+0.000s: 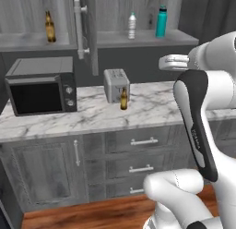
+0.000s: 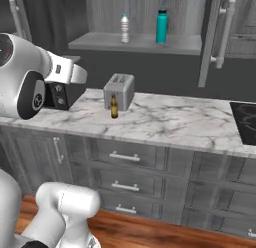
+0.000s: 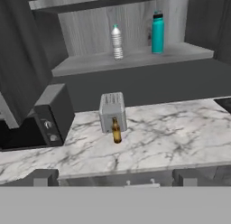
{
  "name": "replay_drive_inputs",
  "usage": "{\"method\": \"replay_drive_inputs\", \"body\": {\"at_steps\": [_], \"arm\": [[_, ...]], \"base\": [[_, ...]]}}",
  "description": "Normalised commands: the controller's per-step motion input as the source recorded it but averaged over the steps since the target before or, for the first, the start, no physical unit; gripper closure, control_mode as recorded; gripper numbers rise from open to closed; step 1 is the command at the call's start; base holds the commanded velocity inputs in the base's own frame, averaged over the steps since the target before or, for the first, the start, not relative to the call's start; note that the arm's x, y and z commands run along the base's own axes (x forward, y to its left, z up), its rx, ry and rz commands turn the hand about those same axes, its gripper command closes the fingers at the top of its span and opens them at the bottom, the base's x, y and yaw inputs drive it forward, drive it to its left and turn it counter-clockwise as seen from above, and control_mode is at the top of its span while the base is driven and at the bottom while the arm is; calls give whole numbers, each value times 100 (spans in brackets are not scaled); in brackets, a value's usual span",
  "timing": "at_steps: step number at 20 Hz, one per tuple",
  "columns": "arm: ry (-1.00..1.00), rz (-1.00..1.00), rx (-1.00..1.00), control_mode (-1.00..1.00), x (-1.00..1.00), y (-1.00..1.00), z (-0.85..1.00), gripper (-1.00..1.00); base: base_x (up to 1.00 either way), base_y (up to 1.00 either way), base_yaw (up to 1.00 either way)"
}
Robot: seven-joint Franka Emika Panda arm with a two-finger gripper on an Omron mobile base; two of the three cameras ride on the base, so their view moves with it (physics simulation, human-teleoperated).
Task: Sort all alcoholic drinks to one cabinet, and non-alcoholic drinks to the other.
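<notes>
in left cabinet point(image 1: 27, 41), left base view: beer bottle point(image 1: 50, 27).

The white arm is folded high, its elbow bent, forearm reaching forward well above the table's near edge. The tool point(image 3: 115, 177) points level ahead, its two dark fingertips point(image 3: 43, 177) spread wide, gripping nothing.

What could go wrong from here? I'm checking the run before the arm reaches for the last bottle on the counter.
1. The slim amber-brown glass beer bottle stands right in front of the grey metal toaster; open jaws closing in may hit the toaster or tip the bottle.
2. It belongs beside the other amber beer bottle in the left dark grey wall cabinet; shelving it with the clear ribbed water bottle and teal flask would spoil the sort.
</notes>
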Motion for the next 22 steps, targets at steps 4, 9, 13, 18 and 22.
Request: {"method": "replay_drive_inputs", "body": {"at_steps": [4,9,13,18,22], "arm": [[0,0,0,100,0,0,0,-100],[0,0,0,100,0,0,0,-100],[0,0,0,100,0,0,0,-100],[0,0,0,100,0,0,0,-100],[0,0,0,100,0,0,0,-100]], "base": [[43,-7,1],[46,-9,1],[44,-16,1],[43,-16,0],[41,-14,0]]}}
